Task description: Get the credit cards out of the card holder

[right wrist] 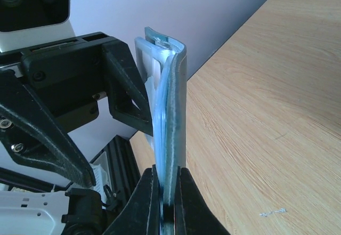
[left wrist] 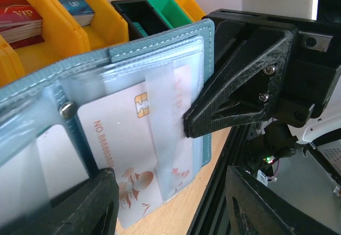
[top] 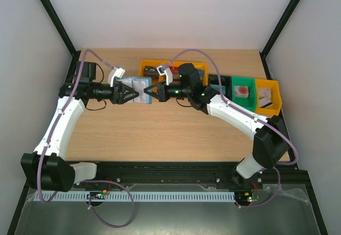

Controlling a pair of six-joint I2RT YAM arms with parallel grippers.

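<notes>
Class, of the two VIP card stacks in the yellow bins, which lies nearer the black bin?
The blue stack: its yellow bin stands next to the black bin; the red stack lies one compartment farther away.

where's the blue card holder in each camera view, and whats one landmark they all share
top external: card holder in the upper middle of the picture.
left wrist: card holder fills the left and centre, clear sleeves facing the camera.
right wrist: card holder in the centre, upright and edge-on.
shared landmark: the wooden table.
</notes>
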